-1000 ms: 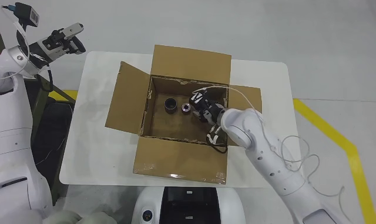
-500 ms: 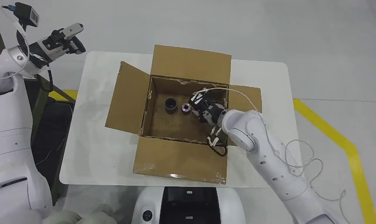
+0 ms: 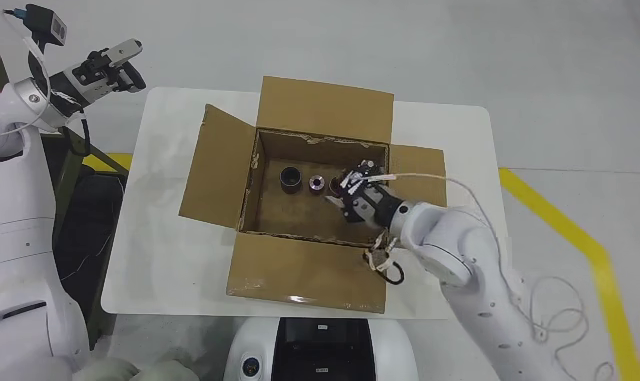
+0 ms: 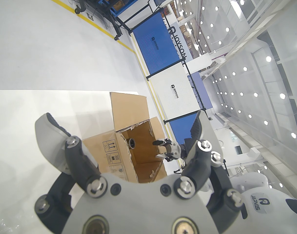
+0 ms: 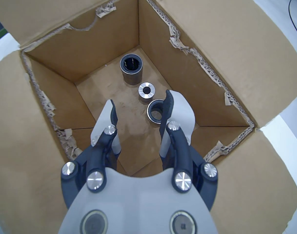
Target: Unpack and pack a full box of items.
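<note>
The right hand [image 5: 139, 99] is spread open over the box [image 5: 211, 37]. The nearest metal ring [image 5: 154, 112] sits on the box floor, hole up, just beside one finger. The left hand [image 3: 128, 66], spread too, is far off.

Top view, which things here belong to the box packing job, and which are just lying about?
Job: cardboard box, tall black bearing, silver bushing, short black ring, open right gripper.
Lying about: white table, yellow floor line.

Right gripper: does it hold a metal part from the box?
No, the right gripper is open and empty; three metal parts stand on the floor of the box.
</note>
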Controlling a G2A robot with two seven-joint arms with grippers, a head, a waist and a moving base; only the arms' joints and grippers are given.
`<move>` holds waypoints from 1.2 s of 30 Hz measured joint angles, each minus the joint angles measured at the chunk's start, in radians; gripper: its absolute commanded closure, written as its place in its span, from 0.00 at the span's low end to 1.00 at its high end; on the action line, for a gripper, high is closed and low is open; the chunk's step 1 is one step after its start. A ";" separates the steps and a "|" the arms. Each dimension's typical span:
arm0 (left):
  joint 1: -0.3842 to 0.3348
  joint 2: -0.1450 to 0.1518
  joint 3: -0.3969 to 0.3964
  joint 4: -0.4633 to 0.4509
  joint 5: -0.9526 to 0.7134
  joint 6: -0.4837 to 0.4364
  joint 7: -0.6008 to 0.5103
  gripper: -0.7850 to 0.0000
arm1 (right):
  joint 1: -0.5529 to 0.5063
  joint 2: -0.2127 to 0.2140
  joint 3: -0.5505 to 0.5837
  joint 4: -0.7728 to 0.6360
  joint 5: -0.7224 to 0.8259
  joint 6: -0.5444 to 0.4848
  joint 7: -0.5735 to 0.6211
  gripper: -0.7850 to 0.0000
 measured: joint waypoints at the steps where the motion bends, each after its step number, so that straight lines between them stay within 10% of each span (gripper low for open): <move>1: 0.000 0.000 0.000 0.000 0.000 0.000 0.000 0.00 | -0.017 0.004 0.019 -0.013 0.024 -0.013 -0.007 0.47; 26: 0.000 0.000 0.000 0.000 0.000 0.000 0.000 0.00 | -0.358 0.081 0.540 -0.032 0.774 -0.251 -0.062 0.35; 30: 0.000 0.000 0.000 0.000 0.000 0.000 0.000 0.00 | -0.376 0.089 0.580 0.007 0.836 -0.251 -0.057 0.01; 36: 0.000 0.000 0.000 0.000 0.000 0.000 0.000 0.00 | -0.412 0.097 0.629 0.060 0.894 -0.247 -0.093 0.00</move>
